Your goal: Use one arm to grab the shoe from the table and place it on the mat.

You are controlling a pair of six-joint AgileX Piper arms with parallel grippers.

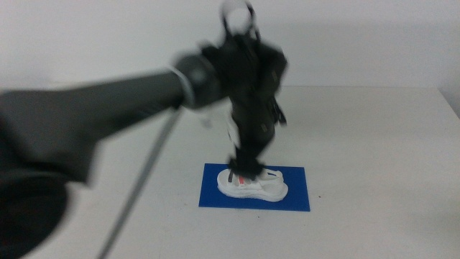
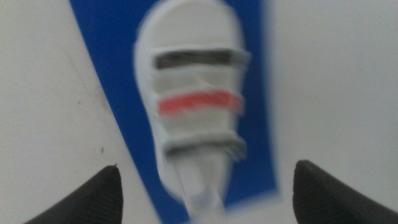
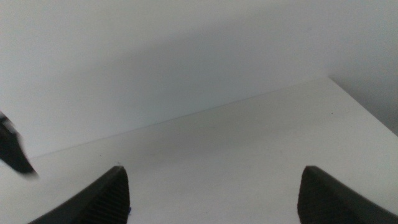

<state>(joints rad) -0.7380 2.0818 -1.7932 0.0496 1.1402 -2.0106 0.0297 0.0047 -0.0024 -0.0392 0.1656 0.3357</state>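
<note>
Blue mat already carried the shoe, so placement looked done. The left pincer gaped wide, empty, above it; only withdrawal remained.

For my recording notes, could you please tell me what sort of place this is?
Probably a robot test bench in a lab: a bare white table against a plain wall, a black robot arm reaching in, and only a shoe on a blue mat as props.
</note>
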